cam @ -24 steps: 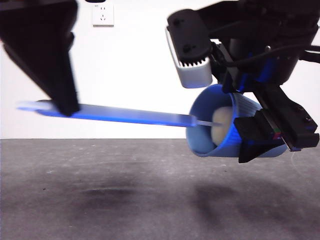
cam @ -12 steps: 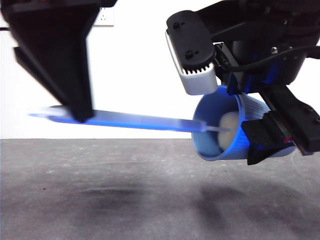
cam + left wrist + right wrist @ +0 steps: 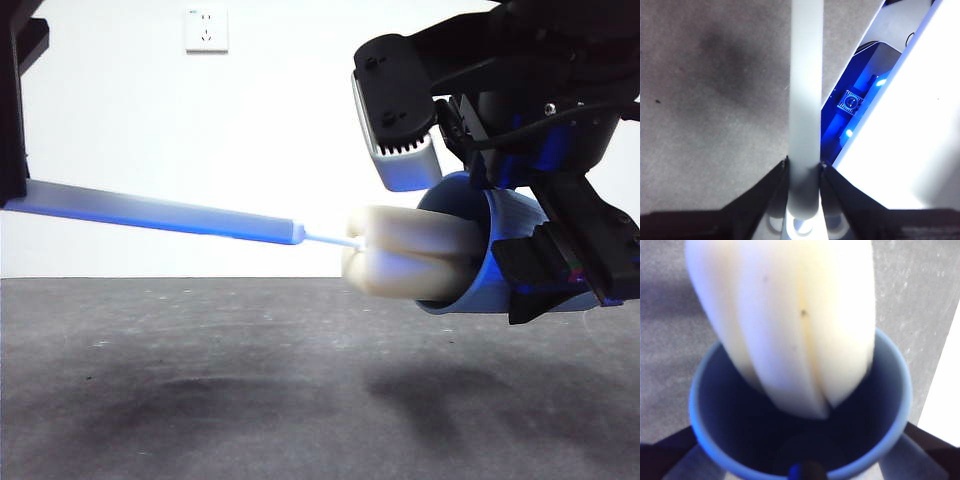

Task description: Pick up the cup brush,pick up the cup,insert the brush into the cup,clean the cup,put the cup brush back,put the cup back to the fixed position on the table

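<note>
Light blue plastic of the cup [image 3: 500,260] shows at the right of the front view, where the cup hangs in the air above the bench [image 3: 250,390], tipped on its side with its mouth turned toward the left. The right claw [image 3: 520,250] is closed on the cup: one black jaw lies on the near side of the cup and the other black jaw presses on the far side. In the right wrist view the round blue rim [image 3: 800,405] sits between the two dark jaws.

The cup brush [image 3: 160,212] is also in the air, almost level, with the handle running from the left edge toward the cup. Its cream sponge head [image 3: 410,262] is only partly inside the cup; most of the head stands out of the mouth. The right wrist view shows the lobed sponge [image 3: 790,325] with only its end below the rim.

The left claw [image 3: 804,167] is closed on the grey handle [image 3: 806,100], one black jaw touching each flat side. In the front view this arm is only a dark shape at the upper left edge.

A white wall socket [image 3: 206,29] is on the wall behind.
</note>
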Robot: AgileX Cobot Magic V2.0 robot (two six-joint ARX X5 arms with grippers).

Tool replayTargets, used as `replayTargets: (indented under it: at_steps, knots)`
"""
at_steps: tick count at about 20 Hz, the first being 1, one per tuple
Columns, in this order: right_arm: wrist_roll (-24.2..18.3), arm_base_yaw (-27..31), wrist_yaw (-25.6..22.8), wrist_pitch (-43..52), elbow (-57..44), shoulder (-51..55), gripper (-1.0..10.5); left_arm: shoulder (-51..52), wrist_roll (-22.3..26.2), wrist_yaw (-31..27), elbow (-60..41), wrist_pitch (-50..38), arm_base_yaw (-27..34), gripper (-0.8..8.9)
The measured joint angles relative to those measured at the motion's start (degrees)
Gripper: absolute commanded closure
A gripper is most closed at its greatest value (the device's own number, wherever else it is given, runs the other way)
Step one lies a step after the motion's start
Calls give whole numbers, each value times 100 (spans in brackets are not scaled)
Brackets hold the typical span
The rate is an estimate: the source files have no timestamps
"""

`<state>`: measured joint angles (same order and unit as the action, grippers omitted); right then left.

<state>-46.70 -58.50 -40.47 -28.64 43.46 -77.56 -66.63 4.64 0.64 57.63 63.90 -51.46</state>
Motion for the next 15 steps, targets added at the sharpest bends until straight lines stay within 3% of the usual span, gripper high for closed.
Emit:
replayTargets:
  at_steps: [15]
  knots:
    - [0, -4, 20, 262, 2, 0, 960, -831, -133, 732, 0, -1515, 0, 822]
